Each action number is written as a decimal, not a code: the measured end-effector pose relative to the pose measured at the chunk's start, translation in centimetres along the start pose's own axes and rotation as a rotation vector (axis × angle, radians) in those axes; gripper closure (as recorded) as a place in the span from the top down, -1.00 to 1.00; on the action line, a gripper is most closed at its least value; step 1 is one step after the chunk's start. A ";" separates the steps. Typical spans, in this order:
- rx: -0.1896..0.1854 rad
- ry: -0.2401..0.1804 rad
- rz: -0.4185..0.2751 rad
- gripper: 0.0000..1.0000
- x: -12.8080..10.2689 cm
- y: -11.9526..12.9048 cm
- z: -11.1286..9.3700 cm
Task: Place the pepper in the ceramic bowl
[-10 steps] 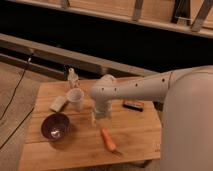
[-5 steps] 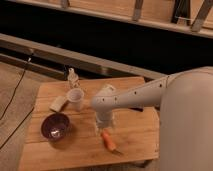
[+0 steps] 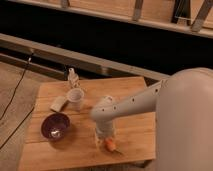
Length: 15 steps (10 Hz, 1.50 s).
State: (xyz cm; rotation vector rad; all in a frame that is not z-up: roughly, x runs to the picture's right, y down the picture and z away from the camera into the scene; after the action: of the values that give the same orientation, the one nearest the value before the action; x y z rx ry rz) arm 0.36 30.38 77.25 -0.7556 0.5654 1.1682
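Note:
The pepper is a small orange tapered piece lying on the wooden table near its front edge. Only its orange end shows below the gripper. My gripper points straight down right over the pepper, at or just above it, and covers part of it. The ceramic bowl is dark purple and glossy. It stands upright and apart to the left of the gripper, with nothing visible in it.
A pale translucent cup stands behind the bowl, with a pale block to its left and a small pale object near the back edge. My arm spans the table's right half. A cable runs along the floor at left.
My arm has swung toward the table's front and lowered. The gripper has come down onto the pepper and now hides most of it. Bowl and cup have not moved.

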 end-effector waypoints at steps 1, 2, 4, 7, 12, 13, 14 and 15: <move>-0.002 0.006 0.009 0.30 0.4 -0.1 0.4; -0.009 0.007 0.021 0.30 0.5 -0.1 0.7; -0.013 0.006 0.046 0.30 0.5 -0.6 0.9; -0.009 0.003 0.060 -0.07 0.3 -1.7 0.9; 0.013 -0.017 0.051 -0.66 -1.1 -2.8 -0.9; 0.018 -0.019 0.047 -0.66 -1.3 -2.8 -1.2; 0.023 -0.023 0.040 -0.66 -1.7 -2.8 -1.8; 0.031 -0.031 0.027 -0.66 -2.3 -2.7 -2.6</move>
State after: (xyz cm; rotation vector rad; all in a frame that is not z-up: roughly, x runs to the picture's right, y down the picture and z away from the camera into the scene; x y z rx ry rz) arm 2.21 26.49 77.90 -0.7046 0.5680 1.1919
